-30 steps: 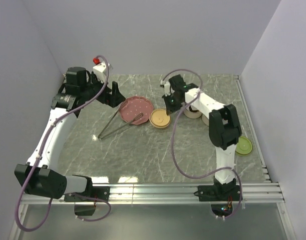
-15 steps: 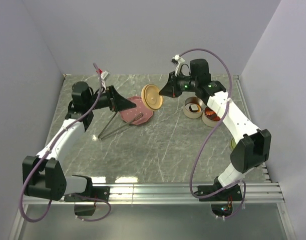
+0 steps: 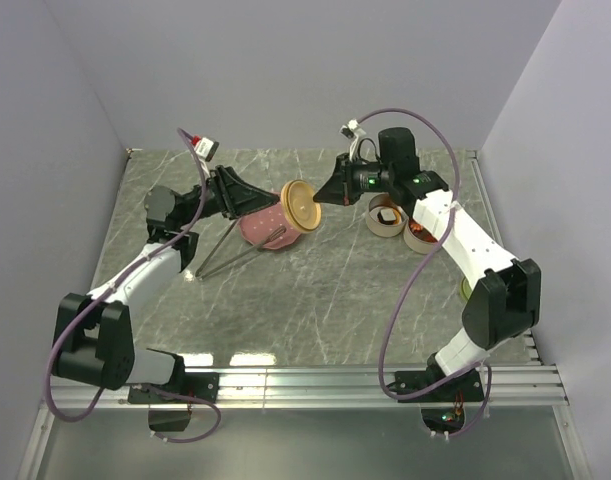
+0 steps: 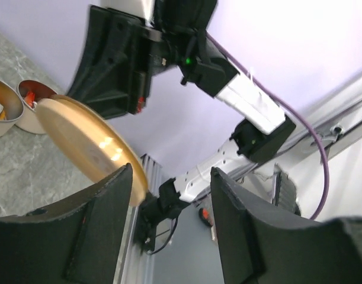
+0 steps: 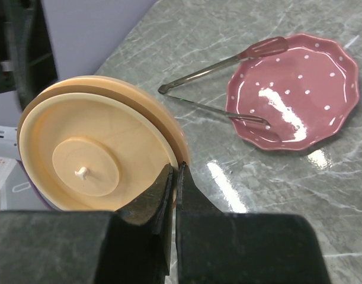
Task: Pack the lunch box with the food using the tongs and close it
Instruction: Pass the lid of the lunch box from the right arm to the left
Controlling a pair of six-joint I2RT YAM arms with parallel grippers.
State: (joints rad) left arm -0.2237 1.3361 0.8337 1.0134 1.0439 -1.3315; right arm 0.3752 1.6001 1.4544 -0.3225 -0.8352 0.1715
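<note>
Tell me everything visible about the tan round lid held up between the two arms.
The lid is a round, tan, plastic-looking disc with a raised inner ring and a small central nub. It is off the table, standing on edge, pinched at its rim by the shut right tool. Its opposite edge reaches into the gap of the open left tool; contact there is unclear.

No text, label, brand, number or sign can be read in any of the views. The small white tag on the left arm's cable [image 3: 204,147] and the small white tag on the right arm's cable [image 3: 351,128] are too small to show whether they carry any print
</note>
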